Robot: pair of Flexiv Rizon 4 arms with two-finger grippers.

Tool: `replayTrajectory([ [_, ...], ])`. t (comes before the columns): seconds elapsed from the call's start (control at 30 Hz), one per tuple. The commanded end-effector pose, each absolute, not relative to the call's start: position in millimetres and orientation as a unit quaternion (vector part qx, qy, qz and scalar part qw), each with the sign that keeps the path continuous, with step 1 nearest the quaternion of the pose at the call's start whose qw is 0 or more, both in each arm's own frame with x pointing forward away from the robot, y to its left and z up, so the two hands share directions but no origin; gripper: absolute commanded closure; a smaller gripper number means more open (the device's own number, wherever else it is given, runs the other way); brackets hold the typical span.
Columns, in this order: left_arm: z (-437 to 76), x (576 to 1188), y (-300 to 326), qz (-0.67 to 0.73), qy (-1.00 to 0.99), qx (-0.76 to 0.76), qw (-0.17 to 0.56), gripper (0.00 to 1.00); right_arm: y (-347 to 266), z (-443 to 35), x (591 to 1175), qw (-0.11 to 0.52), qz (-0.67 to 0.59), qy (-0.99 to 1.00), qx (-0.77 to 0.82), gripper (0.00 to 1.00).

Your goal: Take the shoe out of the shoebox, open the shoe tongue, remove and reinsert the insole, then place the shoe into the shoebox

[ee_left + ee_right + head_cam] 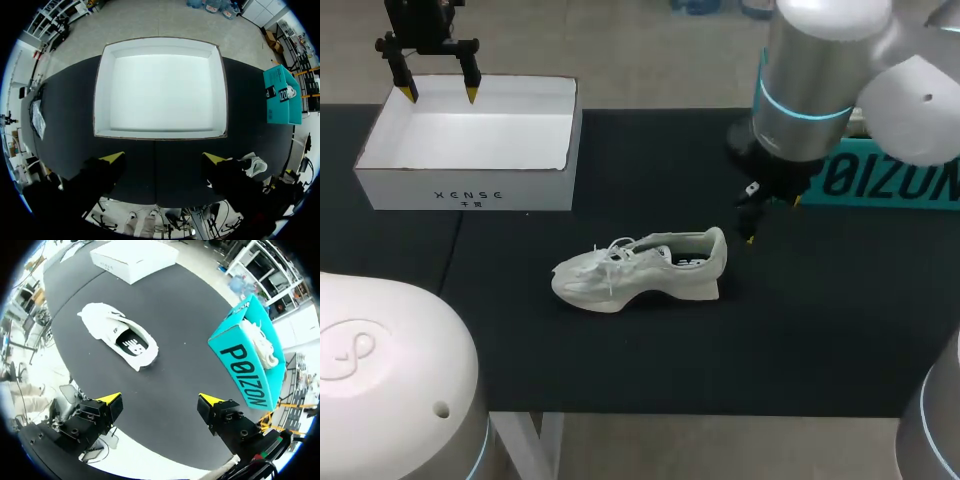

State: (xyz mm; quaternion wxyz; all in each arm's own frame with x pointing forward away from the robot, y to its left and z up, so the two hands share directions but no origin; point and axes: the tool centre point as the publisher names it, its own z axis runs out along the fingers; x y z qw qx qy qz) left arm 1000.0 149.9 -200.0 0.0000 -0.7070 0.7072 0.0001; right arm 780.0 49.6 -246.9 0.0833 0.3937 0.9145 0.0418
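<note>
Shoe (640,270) in the open (shoebox (470,192) well apart)

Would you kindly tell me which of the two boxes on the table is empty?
The white shoebox by the left gripper: its interior is bare, whereas the teal box at the right holds a white shoe.

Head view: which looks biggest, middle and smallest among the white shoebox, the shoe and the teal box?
1. white shoebox, clearly largest.
2. shoe.
3. teal box, as far as it shows; the right arm and the picture's edge hide part, so its place below the shoe is unsure.
</note>
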Motion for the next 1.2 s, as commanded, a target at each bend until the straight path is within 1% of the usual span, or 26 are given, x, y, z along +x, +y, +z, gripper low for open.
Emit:
replayTrajectory([
  [0.03, -200.0, 1000.0, 149.9, 0.000, 0.707, -0.707, 0.000, 0.00, 40.6, -248.7, 779.2, -0.037, 0.168, 0.971, 0.167, 0.00],
  [0.1, -200.0, 1000.0, 149.9, 0.000, 0.707, -0.707, 0.000, 0.00, 38.9, -249.0, 781.9, -0.027, 0.163, 0.977, 0.136, 0.00],
  [0.17, -200.0, 1000.0, 149.9, 0.000, 0.707, -0.707, 0.000, 0.00, 34.0, -253.4, 787.0, 0.008, 0.157, 0.986, 0.048, 0.00],
  [0.27, -200.0, 1000.0, 149.9, 0.000, 0.707, -0.707, 0.000, 0.00, 24.8, -260.5, 791.3, 0.033, 0.194, 0.979, -0.053, 0.00],
  [0.3, -200.0, 1000.0, 149.9, 0.000, 0.707, -0.707, 0.000, 0.00, 23.0, -262.5, 792.8, 0.035, 0.206, 0.975, -0.077, 0.00],
  [0.33, -200.0, 1000.0, 149.9, 0.000, 0.707, -0.707, 0.000, 0.00, 20.6, -266.4, 796.0, 0.023, 0.238, 0.963, -0.123, 0.00],
  [0.37, -200.0, 1000.0, 149.9, 0.000, 0.707, -0.707, 0.000, 0.00, 19.8, -270.3, 799.9, 0.003, 0.205, 0.970, -0.127, 0.00],
  [0.73, -200.0, 1000.0, 149.9, 0.000, 0.707, -0.707, 0.000, 0.00, 19.8, -270.3, 799.9, 0.003, 0.205, 0.970, -0.127, 0.00],
  [0.77, -200.0, 1000.0, 149.9, 0.000, 0.707, -0.707, 0.000, 0.00, 22.0, -278.8, 802.2, 0.006, 0.206, 0.971, -0.122, 0.00],
  [0.83, -200.0, 1000.0, 149.9, 0.000, 0.707, -0.707, 0.000, 0.00, 28.7, -292.8, 804.7, 0.035, 0.245, 0.965, -0.090, 0.00],
  [0.9, -200.0, 1000.0, 149.9, 0.000, 0.707, -0.707, 0.000, 0.00, 33.0, -305.6, 807.2, 0.065, 0.258, 0.962, -0.058, 0.00],
  [1.0, -200.0, 1000.0, 149.9, 0.000, 0.707, -0.707, 0.000, 0.00, 36.1, -322.6, 813.2, 0.079, 0.300, 0.951, -0.018, 0.00],
  [1.2, -200.0, 1000.0, 149.9, 0.000, 0.707, -0.707, 0.000, 0.00, 42.9, -344.2, 817.2, 0.065, 0.349, 0.935, 0.001, 0.00],
])
